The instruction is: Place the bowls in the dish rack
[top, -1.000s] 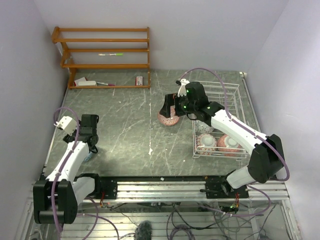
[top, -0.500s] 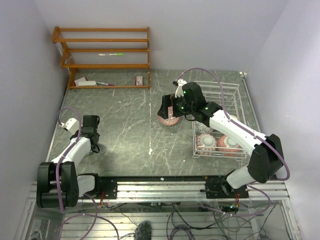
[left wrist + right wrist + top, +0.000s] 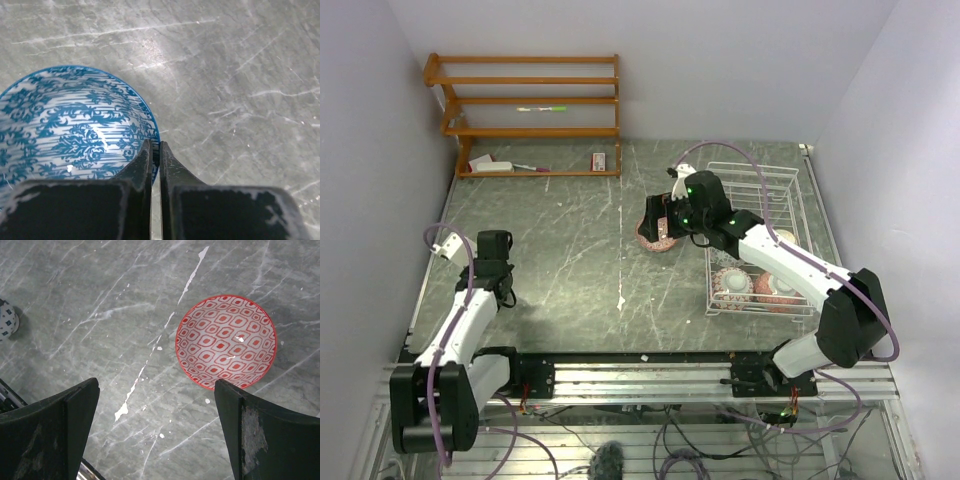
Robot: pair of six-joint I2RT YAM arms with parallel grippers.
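**Left gripper pinches blue bowl; right gripper spread wide by red bowl**

Left gripper [image 3: 155, 147] has its two fingers drawn almost together, with only a sliver of gap. The rim of the blue-patterned bowl [image 3: 65, 130] runs into that gap, so it is pinched at its edge. Most of this bowl lies ahead and to the left of the fingers, resting on the grey marbled worktop [image 3: 240, 75].

The right gripper [image 3: 156, 384] is spread as wide as it goes and holds nothing. The red-and-white patterned bowl [image 3: 226, 342] sits upright on the worktop, ahead of the gripper and nearer its right finger, touching neither finger.

The white wire dish rack [image 3: 752, 166] stands just to the right of the right gripper, under that arm's forearm. At its near end are two reddish bowls, side by side: one on the left [image 3: 732, 283] and one on the right [image 3: 777, 286]. The arm hides much of the rest of the rack.
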